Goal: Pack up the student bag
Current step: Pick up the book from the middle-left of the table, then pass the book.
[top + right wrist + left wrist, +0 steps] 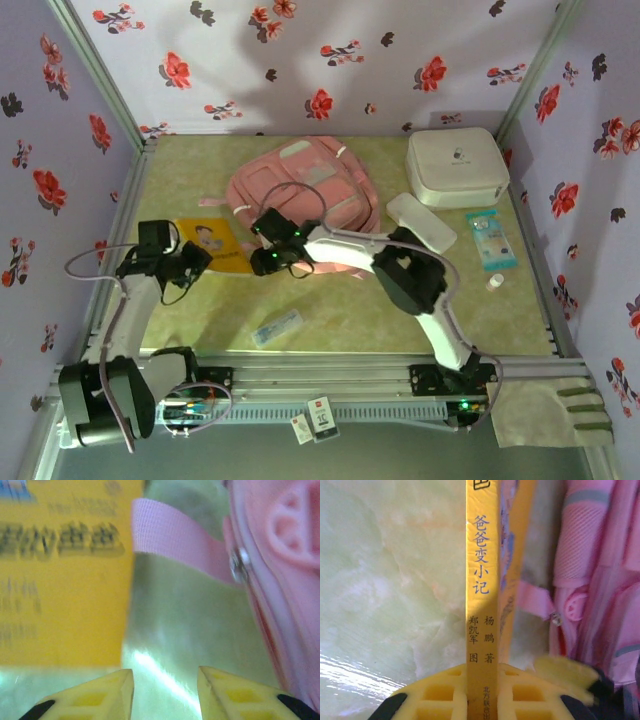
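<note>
Pinching the yellow book (481,580) by its spine, the left gripper (481,682) is clamped on it, probably so it can be lifted edge-on and slid in. The right gripper (165,682) stands partly open and holds nothing, near a pink strap (170,540). Beyond, the student bag (305,185) lies flat mid-table, just beside the book.

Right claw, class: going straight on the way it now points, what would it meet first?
Probably the table, directly ahead of the right claw; the pink strap of the student bag is off to the side.
</note>
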`<action>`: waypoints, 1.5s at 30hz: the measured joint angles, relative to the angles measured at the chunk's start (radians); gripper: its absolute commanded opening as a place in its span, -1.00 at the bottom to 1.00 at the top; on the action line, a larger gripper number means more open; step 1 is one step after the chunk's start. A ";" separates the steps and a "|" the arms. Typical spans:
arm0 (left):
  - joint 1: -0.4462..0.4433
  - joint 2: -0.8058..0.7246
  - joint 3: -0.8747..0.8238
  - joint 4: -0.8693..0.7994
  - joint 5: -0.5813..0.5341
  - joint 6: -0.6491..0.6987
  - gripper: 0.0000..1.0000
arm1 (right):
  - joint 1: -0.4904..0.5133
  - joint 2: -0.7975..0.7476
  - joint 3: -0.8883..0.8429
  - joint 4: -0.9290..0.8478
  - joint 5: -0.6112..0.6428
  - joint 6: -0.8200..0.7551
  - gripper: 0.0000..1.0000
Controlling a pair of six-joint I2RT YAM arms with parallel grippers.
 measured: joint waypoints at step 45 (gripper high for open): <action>-0.635 0.467 0.406 0.734 -0.122 -0.299 -1.00 | -0.414 -0.792 -0.722 0.695 -0.019 0.667 0.75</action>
